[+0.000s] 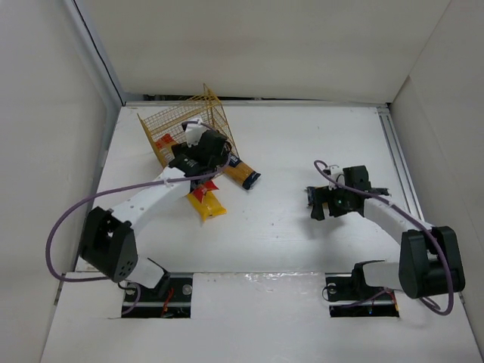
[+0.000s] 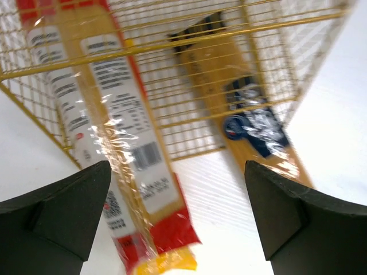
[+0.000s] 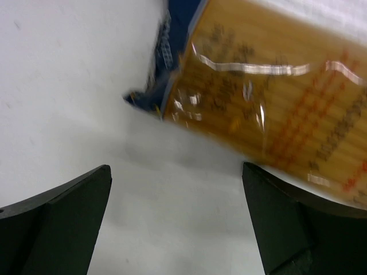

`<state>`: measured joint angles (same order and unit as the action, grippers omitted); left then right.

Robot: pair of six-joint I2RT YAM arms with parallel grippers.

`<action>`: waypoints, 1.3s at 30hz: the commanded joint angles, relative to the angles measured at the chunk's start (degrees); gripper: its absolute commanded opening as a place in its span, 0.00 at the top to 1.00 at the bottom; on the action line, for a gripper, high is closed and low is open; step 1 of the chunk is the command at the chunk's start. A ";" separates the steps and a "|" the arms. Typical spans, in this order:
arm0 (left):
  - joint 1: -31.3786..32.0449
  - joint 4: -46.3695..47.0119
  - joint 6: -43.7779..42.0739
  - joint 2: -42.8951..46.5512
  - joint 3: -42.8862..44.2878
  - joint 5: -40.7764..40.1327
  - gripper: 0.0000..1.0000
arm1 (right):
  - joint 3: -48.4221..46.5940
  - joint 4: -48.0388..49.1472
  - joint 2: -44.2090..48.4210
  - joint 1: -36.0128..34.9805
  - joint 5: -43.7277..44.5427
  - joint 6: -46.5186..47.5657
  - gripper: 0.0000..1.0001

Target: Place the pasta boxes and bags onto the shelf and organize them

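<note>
Left gripper [image 2: 178, 172]: spread wide, gripping nothing. Its fingers [image 2: 63, 212] stand either side of the near end of the red-edged clear bag [image 2: 114, 120]. We cannot tell whether the left finger touches the bag.
Right gripper [image 3: 176, 172]: jaws wide apart and empty, over bare table [image 3: 74, 74].
Red-edged clear bag: far part behind the wires of the shelf [image 2: 189, 40], near end out on the table. We note a yellow packet at its tip.
Orange-yellow pack [image 2: 261, 129]: dark blue label, lying alongside in the shelf, near end poking out.
Blue-ended pack [image 3: 275, 97]: ahead of the right fingers and apart from them. It is not the same pack as the one in the shelf.
Hard to read: the right wrist view is blurred and the print illegible. The blue-ended pack is cut off by the frame. In the top view the left arm covers much of the shelf.
</note>
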<state>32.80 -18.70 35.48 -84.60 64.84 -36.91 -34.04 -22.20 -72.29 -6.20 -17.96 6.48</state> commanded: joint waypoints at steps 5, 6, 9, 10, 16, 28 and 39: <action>4.81 4.20 -7.44 8.56 1.08 5.26 0.00 | -9.35 15.42 -12.85 -3.55 -2.96 -3.49 0.00; 5.34 4.20 -7.45 9.27 1.08 5.79 0.00 | -13.81 17.34 -16.96 -4.43 -2.35 -3.49 0.00; 5.35 5.59 -8.06 12.16 -0.50 7.81 0.00 | -21.65 17.36 -23.66 -5.93 -0.15 -3.49 0.00; 5.35 5.60 -8.06 12.70 -1.20 8.34 0.00 | -26.90 19.28 -28.47 -6.54 -0.15 -2.36 0.00; 5.35 5.60 -8.06 15.33 -1.73 9.57 0.00 | -46.98 15.70 -44.59 -3.66 -12.17 4.94 0.03; 5.35 14.21 -14.12 13.50 -4.90 19.84 0.00 | -38.91 -10.74 -20.18 5.92 12.49 22.33 0.01; 0.34 12.99 -17.99 5.41 1.52 26.45 0.00 | -37.68 -25.53 -21.14 9.00 21.57 34.64 0.01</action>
<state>33.08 -6.39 19.35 -79.92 62.89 -12.38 -71.59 -43.29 -93.95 2.81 1.04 36.51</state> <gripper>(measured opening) 0.997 0.990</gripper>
